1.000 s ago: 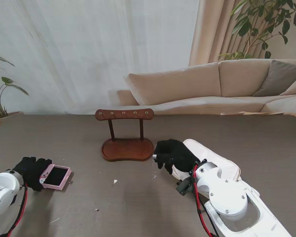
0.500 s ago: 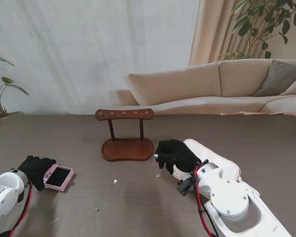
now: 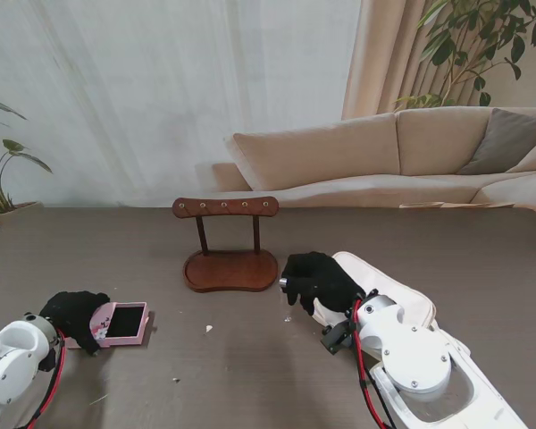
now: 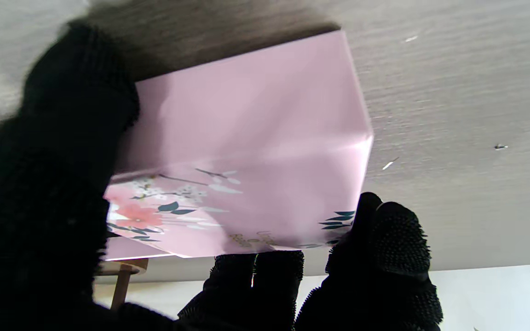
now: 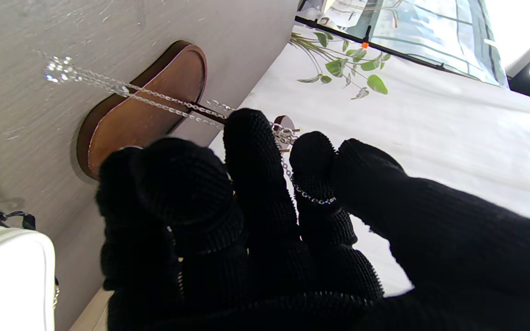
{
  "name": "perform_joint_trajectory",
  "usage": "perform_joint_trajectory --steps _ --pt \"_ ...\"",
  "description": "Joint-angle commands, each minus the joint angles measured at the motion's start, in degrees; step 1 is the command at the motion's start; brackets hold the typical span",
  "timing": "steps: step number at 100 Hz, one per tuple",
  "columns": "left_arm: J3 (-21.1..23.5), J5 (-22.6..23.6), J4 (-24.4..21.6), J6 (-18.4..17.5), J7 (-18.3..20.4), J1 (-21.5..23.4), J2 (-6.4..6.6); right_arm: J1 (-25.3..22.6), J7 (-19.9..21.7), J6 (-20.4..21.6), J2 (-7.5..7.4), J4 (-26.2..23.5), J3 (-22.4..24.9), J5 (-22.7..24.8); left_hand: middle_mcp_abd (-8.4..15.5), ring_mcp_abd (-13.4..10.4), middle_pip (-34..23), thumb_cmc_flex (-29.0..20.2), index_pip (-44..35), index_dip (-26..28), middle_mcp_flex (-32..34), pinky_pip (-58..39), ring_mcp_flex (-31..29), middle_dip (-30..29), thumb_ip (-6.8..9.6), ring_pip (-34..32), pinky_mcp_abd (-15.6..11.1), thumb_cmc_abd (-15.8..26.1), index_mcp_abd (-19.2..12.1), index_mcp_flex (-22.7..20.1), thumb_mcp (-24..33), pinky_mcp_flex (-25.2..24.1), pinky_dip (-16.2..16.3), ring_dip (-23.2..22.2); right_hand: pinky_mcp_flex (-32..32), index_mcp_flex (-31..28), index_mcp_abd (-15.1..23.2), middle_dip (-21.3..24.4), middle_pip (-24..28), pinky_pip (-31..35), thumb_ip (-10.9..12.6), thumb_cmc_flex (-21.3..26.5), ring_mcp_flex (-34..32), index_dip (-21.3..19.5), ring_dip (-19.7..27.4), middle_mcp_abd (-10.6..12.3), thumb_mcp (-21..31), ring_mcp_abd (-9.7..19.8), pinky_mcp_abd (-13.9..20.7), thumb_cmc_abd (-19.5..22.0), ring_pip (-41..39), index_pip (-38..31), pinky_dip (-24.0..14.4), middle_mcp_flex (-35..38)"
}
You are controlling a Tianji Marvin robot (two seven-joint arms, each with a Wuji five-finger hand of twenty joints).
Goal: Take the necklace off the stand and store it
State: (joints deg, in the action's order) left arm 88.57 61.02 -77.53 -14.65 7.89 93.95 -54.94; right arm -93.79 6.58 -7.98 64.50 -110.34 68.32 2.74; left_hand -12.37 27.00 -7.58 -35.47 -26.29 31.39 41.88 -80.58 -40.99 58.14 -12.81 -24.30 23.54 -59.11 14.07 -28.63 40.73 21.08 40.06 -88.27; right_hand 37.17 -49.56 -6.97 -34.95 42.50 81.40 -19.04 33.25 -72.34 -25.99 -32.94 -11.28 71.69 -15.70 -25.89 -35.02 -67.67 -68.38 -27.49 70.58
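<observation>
stand view: left hand grasps open pink jewellery box, well left of right hand | left wrist: fingers clamp box | right wrist: thin silver necklace draped across clenched fingers, trailing toward wooden stand.

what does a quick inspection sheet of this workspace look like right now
surface: dark wood-grain table, a few pale specks.
job's things: wooden stand, no chain seen on it; necklace draped over the right hand's fingers; pink box, open.
clutter: white pouch beside the right arm.
hands: left hand grips the box; right hand holds the necklace near the stand.
cables: red wires at both wrists.
surroundings: beige sofa, curtains, potted plants.
</observation>
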Motion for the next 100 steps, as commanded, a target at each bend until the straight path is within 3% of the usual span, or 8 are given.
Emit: perform_joint_trajectory --steps 1,27,61,100 --pt "-1.90 -0.71 3.67 -0.84 3.07 3.65 -1.94 -0.41 0.60 0.27 0.32 -0.01 -0.30 -0.09 5.56 -19.24 -15.50 -13.53 -60.19 0.03 28.40 -2.58 -10.94 8.01 1.73 -33.14 -11.90 9.94 -1.21 -16.21 17.38 3.25 1.47 -1.68 10.93 -1.55 0.74 -0.61 -0.55 3.35 -0.89 0.24 -2.05 -1.05 -0.65 -0.23 2.13 -0.07 -0.82 -1.23 -1.30 0.07 0.43 2.19" --pt "0.01 -4.67 2.05 -2.33 1.99 4.34 -2.66 -0.06 0.19 0.24 0.43 0.22 -0.53 0.00 4.18 -18.32 -17.84 -15.16 -61.04 -2.88 30.10 -5.36 -13.80 10.23 2.46 -37.79 -11.70 7.47 3.26 -17.33 20.88 7.19 2.34 -1.68 11.00 -1.62 0.67 -0.59 -0.57 3.37 -0.90 0.21 -2.06 -1.06 -0.69 -0.23 2.21 0.05 -0.85 -1.40 -1.40 0.09 0.43 2.27" --pt "3.31 -7.91 -3.43 -5.39 2.94 5.27 -3.23 0.94 -0.40 -0.23 0.65 0.58 -1.27 0.09 3.65 -17.67 -18.39 -16.11 -61.46 -3.63 30.55 -5.15 -14.81 11.08 3.00 -37.17 -12.01 7.00 4.95 -17.50 21.60 7.74 2.16 -1.68 11.00 -1.70 0.61 -0.57 -0.66 3.37 -0.90 0.28 -2.07 -1.09 -0.72 -0.29 2.29 -0.07 -0.84 -1.44 -1.45 0.14 0.44 2.25" --pt "3.50 -10.58 -8.97 -8.98 3.38 4.28 -3.62 3.66 -1.01 -1.40 0.96 -0.02 -3.31 0.41 3.21 -18.59 -20.53 -15.16 -62.27 0.28 31.38 -8.86 -17.19 13.25 3.51 -43.07 -10.06 5.17 7.35 -17.15 26.24 10.66 4.52 -1.68 11.10 -1.69 0.71 -0.59 -0.65 3.40 -0.92 0.21 -2.10 -1.11 -0.78 -0.16 2.26 0.39 -0.71 -1.38 -1.57 0.18 0.48 2.30"
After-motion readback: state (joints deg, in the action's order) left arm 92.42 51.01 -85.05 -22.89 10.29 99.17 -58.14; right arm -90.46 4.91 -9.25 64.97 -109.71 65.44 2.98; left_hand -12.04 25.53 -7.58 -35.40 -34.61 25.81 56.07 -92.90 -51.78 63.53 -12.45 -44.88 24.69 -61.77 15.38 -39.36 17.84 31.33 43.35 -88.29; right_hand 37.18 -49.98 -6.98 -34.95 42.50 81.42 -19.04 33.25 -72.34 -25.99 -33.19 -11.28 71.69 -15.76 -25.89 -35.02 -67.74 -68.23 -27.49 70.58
